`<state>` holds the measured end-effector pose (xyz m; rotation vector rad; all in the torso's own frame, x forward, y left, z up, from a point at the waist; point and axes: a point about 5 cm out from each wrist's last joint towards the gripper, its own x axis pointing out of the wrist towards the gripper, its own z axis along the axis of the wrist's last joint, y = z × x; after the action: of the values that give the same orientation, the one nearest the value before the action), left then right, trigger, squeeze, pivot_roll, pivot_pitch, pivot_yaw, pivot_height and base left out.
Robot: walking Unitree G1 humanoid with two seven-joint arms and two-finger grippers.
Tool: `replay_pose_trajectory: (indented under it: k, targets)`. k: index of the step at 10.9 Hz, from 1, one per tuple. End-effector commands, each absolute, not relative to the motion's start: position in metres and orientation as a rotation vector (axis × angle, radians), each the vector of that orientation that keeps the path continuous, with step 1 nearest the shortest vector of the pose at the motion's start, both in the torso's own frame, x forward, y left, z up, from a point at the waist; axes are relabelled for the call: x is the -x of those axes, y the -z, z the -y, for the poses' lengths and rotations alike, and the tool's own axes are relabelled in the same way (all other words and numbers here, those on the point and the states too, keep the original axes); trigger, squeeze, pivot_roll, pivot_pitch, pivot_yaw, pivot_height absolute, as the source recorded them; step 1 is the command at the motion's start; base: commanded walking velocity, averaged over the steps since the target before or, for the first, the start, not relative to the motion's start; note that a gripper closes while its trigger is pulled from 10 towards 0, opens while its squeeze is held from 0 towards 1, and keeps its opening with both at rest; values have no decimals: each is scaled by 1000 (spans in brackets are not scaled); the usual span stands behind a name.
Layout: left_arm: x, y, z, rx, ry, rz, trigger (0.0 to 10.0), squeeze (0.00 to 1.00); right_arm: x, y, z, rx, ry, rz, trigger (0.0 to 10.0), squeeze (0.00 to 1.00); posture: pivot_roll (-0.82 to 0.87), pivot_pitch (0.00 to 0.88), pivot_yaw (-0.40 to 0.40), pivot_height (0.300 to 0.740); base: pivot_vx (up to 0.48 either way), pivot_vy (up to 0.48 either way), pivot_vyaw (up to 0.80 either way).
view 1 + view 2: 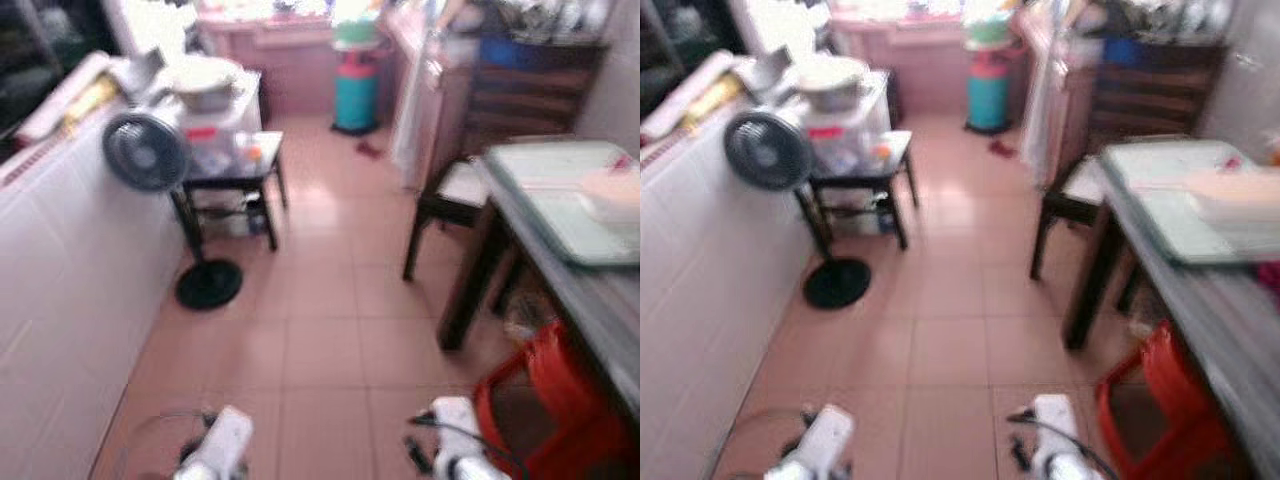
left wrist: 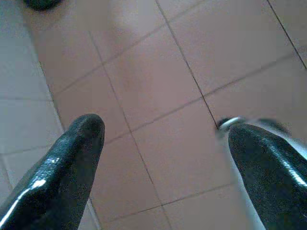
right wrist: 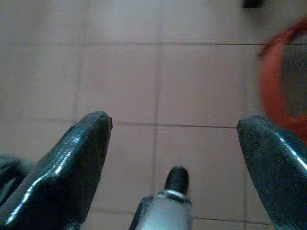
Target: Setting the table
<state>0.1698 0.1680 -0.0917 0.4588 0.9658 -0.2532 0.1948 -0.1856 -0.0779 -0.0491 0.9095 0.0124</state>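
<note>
Currently, both of my arms hang low over the pink tiled floor (image 1: 320,330), and the head views are blurred. My left gripper (image 2: 163,143) has its 2 black fingers (image 2: 72,153) spread wide apart with nothing between them; bare floor tiles lie directly beneath it. My right gripper (image 3: 172,139) is likewise spread wide and empty, with floor tiles below it and the curved rim of a red plastic stool (image 3: 273,81) just off to its outer side. In the head views, my left wrist (image 1: 222,445) and my right wrist (image 1: 452,430) sit at the near edge, well apart from each other. The table (image 1: 590,300) stands ahead of my right gripper and to its outer side, with the red plastic stool tucked partly under its near end. On the table lies a pale green tray or mat (image 1: 560,190); a light-coloured object (image 1: 615,195) rests on it, too blurred to identify. A dark wooden chair (image 1: 455,195) stands beyond the table's far end. Ahead of my left gripper, a standing fan (image 1: 148,152) rises from a round black base, beside a small black side table (image 1: 235,175) carrying a metal bowl (image 1: 205,85). A white tiled counter wall (image 1: 60,300) runs along my left gripper's outer side. Farther ahead stands a teal gas cylinder (image 1: 355,95).
</note>
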Motion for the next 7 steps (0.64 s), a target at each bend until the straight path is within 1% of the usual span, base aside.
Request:
replay_pose_trajectory:
  k: [1,2,4,5,7]
  targets:
    - [-176,88,-177,-486,237,-954,10000,0,-198,77,177,44,-25,-895,10000,0,-59,0,57,740,0,371,0]
    - [-176,88,-177,-486,238,-953,10000,0,-195,79,175,17,-21,-901,10000,0,-59,0,57,740,0,371,0]
    - [-177,88,-177,-490,243,-951,10000,0,-192,81,171,32,-36,-917,10000,0,-58,0,57,740,0,373,0]
    - [-177,88,-177,-492,243,-951,10000,0,-192,81,171,4,-19,-914,10000,0,-57,0,57,740,0,368,0]
    - [-177,87,-178,-494,242,-952,10000,0,-192,81,174,22,-30,-912,10000,0,-57,0,58,740,0,369,0]
